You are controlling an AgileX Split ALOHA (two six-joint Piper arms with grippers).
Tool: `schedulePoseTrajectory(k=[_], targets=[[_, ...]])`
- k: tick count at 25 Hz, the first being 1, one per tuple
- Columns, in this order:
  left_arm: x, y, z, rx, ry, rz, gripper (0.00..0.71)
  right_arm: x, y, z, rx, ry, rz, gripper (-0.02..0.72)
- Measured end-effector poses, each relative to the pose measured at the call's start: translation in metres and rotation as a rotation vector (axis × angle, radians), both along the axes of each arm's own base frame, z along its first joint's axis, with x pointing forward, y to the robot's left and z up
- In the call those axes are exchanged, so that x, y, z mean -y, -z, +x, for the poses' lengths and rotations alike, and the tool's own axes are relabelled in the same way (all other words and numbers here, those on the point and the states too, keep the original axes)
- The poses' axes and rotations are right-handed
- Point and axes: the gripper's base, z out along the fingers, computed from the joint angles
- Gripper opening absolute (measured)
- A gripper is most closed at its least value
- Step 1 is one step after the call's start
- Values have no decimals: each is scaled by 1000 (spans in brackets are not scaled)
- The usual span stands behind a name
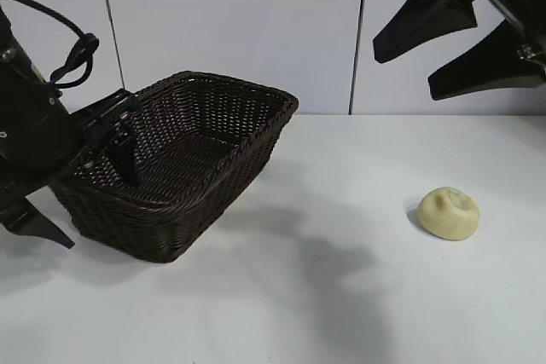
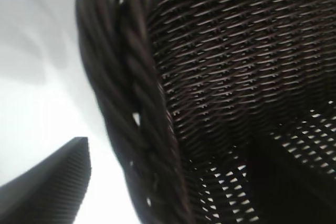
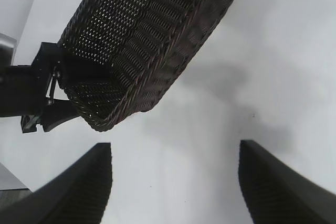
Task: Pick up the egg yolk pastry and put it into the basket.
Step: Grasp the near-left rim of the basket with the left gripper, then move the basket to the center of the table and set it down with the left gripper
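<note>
On white table (image 1: pixel 341 313), woven basket (image 1: pixel 213 117), domed pastry (image 1: pixel 449 212).

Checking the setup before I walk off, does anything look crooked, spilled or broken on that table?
The basket sits askew, one end lifted off the table, with the left gripper straddling its rim. The egg yolk pastry lies intact on the table, outside the basket. Nothing is spilled or visibly damaged.
</note>
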Motion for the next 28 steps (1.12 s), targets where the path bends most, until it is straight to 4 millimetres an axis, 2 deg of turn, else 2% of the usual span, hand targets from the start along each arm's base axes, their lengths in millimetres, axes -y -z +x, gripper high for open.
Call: schedulePoseTrajectory(k=[5,7,12,17,22,28], targets=[[0,1,1,-3,-22,-10,141,0,0,0,1,1,0,496],[0,0,1,1,-51,-24,96,0,0,0,1,1,0,496],[1,0,1,-25,-76,-27,96,0,0,0,0,0,0,496],[0,-14,10,-53,-68,-24,96,0,0,0,-1,-1,0,496],[-3,-35,26,-25,100,-35,96,0,0,0,-1,-2,0,496],[-8,-50,39,22,318,-49,96,0,0,0,-1,-2,-1,496]])
